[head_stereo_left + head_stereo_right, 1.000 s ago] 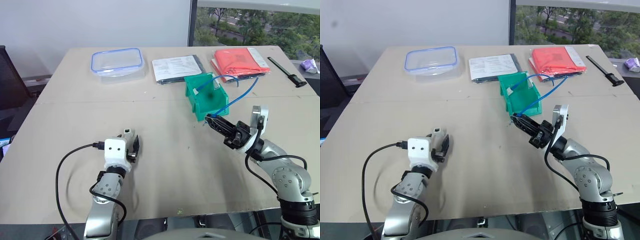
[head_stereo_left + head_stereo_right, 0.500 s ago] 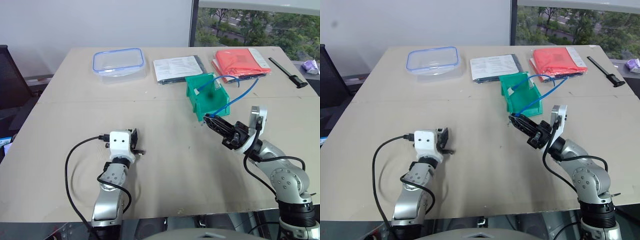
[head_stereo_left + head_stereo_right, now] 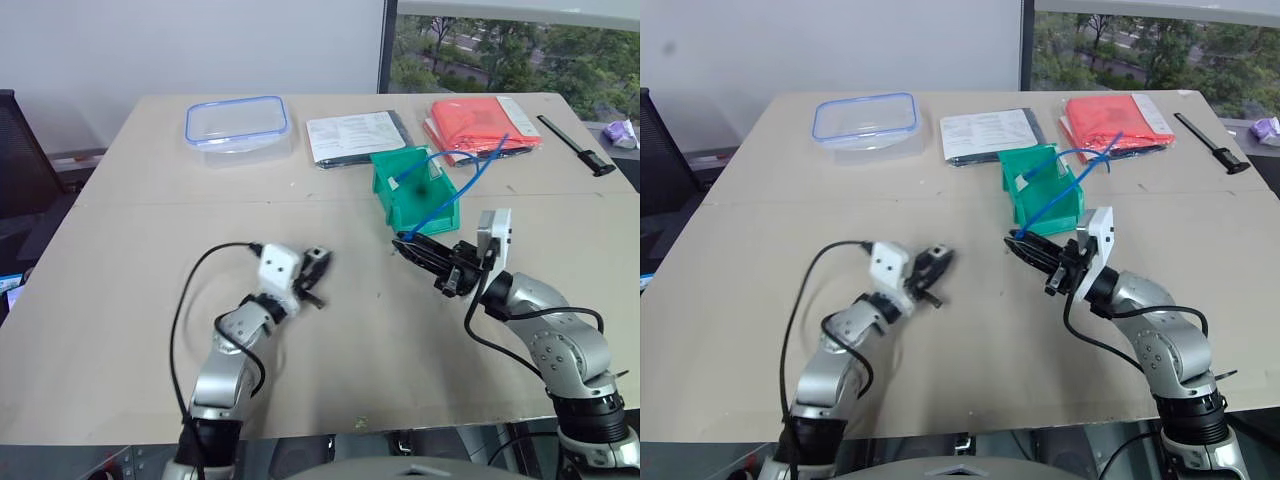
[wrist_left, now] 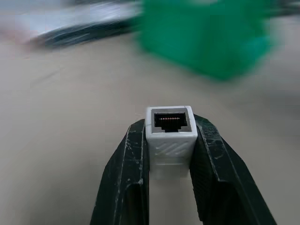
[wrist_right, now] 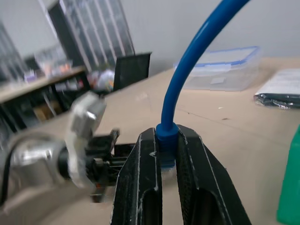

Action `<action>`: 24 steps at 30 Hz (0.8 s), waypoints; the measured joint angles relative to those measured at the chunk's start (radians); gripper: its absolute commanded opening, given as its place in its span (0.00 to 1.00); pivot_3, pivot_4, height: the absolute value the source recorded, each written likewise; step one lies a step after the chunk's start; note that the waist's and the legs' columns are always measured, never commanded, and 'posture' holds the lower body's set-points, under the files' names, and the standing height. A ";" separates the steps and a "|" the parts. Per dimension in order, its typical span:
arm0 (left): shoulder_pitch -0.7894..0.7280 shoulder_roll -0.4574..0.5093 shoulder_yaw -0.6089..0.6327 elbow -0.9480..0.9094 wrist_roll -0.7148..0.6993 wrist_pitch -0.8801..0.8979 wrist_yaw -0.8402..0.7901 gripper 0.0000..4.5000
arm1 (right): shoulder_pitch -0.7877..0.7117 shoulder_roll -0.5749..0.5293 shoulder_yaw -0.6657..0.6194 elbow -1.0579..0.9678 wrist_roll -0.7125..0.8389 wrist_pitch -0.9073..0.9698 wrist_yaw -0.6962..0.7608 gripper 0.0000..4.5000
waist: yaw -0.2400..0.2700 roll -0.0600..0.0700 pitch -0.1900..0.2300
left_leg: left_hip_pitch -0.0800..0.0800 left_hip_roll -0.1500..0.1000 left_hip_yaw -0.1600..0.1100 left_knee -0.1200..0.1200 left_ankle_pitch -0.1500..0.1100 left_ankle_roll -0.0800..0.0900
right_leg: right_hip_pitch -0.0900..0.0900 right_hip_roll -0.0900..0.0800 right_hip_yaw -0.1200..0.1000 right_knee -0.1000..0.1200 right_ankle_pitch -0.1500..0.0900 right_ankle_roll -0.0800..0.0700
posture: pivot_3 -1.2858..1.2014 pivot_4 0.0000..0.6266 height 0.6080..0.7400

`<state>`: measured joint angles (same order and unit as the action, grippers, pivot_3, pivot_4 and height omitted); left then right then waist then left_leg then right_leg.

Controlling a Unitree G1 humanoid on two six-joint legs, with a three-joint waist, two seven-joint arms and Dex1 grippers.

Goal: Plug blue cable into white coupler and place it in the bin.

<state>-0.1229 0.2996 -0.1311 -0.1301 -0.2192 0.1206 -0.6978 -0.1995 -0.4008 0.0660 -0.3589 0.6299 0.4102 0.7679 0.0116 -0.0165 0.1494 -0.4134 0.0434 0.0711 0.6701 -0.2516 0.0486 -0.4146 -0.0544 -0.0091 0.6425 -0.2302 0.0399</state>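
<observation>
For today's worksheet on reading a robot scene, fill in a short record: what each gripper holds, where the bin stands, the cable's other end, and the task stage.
left gripper: shut on the white coupler, socket facing outward
right gripper: shut on the blue cable near its plug end
bin: on the table, beyond the grippers
cable's other end: sticks up free in the air
grippers: facing each other, apart
task stage: cable not yet plugged into coupler
</observation>
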 measured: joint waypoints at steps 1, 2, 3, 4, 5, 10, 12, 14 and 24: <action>-0.024 0.024 -0.028 0.021 -0.013 -0.003 -0.072 0.13 | -0.009 -0.006 0.012 0.013 -0.017 -0.012 0.016 0.00 | -0.001 0.000 0.000 | 0.000 0.000 0.000 0.000 0.000 0.000 | 0.000 0.001 0.000 0.000 0.000 0.000 | 0.52 0.24 1.00; -0.076 0.057 -0.073 0.071 -0.035 -0.008 -0.196 0.13 | -0.028 -0.016 0.031 0.041 -0.049 -0.036 0.045 0.00 | -0.001 0.000 0.000 | 0.000 0.000 0.001 0.000 0.000 0.000 | 0.000 0.002 -0.001 0.000 0.000 0.000 | 0.52 0.24 1.00; -0.088 0.064 -0.082 0.080 -0.040 -0.009 -0.226 0.13 | -0.034 -0.018 0.037 0.049 -0.057 -0.042 0.052 0.00 | -0.001 0.000 0.000 | 0.000 0.001 0.001 0.000 0.000 0.000 | 0.000 0.002 -0.001 0.000 0.000 0.000 | 0.52 0.24 1.00; -0.129 0.071 -0.102 0.114 -0.064 -0.020 -0.325 0.13 | -0.041 -0.023 0.046 0.069 -0.082 -0.070 0.079 0.00 | -0.001 0.000 0.000 | 0.000 0.002 0.000 0.000 0.000 0.000 | 0.000 0.002 -0.001 0.000 0.000 0.000 | 0.52 0.24 1.00; -0.157 0.077 -0.116 0.142 -0.075 -0.021 -0.374 0.13 | -0.050 -0.028 0.052 0.084 -0.096 -0.084 0.093 0.00 | 0.000 0.000 0.000 | 0.000 0.001 0.001 0.000 0.000 0.000 | 0.000 0.002 -0.001 0.000 0.000 0.001 | 0.52 0.24 1.00; -0.340 0.081 -0.149 0.308 -0.097 -0.055 -0.599 0.13 | -0.078 -0.066 0.076 0.143 -0.150 -0.144 0.186 0.00 | 0.001 0.000 0.000 | -0.001 0.001 0.001 0.001 0.000 0.000 | 0.000 0.002 -0.001 0.000 0.001 0.001 | 0.52 0.24 1.00; -0.356 0.075 -0.150 0.324 -0.098 -0.064 -0.625 0.13 | -0.078 -0.067 0.076 0.143 -0.151 -0.149 0.199 0.00 | -0.002 0.000 0.000 | -0.001 0.001 0.000 0.001 0.000 0.000 | 0.000 0.003 0.001 -0.001 0.002 0.004 | 0.52 0.24 1.00; -0.375 0.060 -0.155 0.381 -0.098 -0.074 -0.671 0.13 | -0.077 -0.086 0.088 0.139 -0.155 -0.149 0.224 0.00 | -0.001 0.000 0.001 | -0.001 0.001 0.000 0.000 0.000 0.000 | 0.000 0.003 -0.001 -0.001 0.002 0.004 | 0.52 0.24 1.00; -0.388 0.051 -0.153 0.414 -0.098 -0.083 -0.723 0.13 | -0.061 -0.105 0.114 0.085 -0.149 -0.129 0.265 0.00 | 0.000 0.000 0.001 | -0.001 0.001 -0.001 0.001 0.000 0.000 | 0.000 0.003 0.000 0.000 0.002 0.004 | 0.52 0.24 1.00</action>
<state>-0.5107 0.3508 -0.2844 0.2840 -0.3172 0.0379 -1.4204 -0.2608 -0.5062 0.1799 -0.2740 0.4811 0.2814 1.0325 0.0116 -0.0166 0.1500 -0.4143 0.0448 0.0701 0.6708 -0.2515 0.0486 -0.4148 -0.0518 -0.0095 0.6425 -0.2285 0.0438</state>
